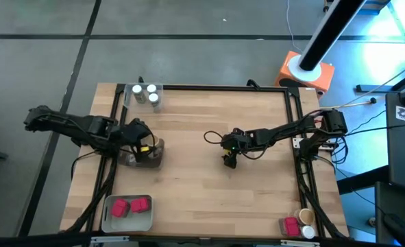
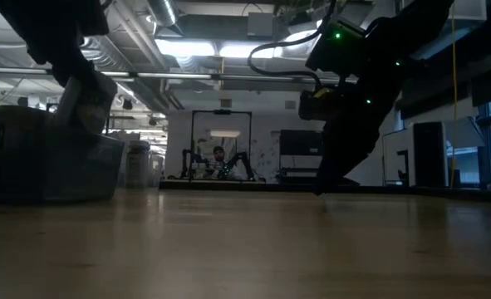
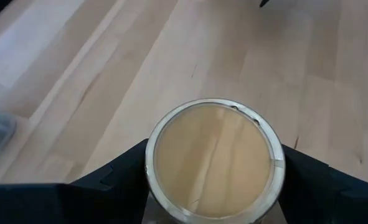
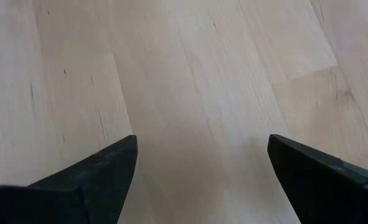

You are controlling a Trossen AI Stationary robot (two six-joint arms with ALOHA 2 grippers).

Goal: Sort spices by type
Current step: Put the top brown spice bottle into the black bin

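The left hand (image 3: 212,186) grips a round, smooth tan-lidded jar (image 3: 213,158) above the pale, grainy wooden desk (image 1: 202,192), over a clear plastic tray (image 1: 142,158). The right hand (image 4: 199,171) hovers open, empty, mid-desk.

We see a grey tiled floor (image 1: 188,62) around the wooden table (image 1: 209,199). Beyond it, ceiling lights (image 2: 187,46) brighten a workshop's far wall (image 2: 262,137).

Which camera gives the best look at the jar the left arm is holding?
The left wrist view: the tan-lidded jar looms large in it, clamped by the left gripper. The high view shows it small; the low view only dimly; the right wrist view not at all.
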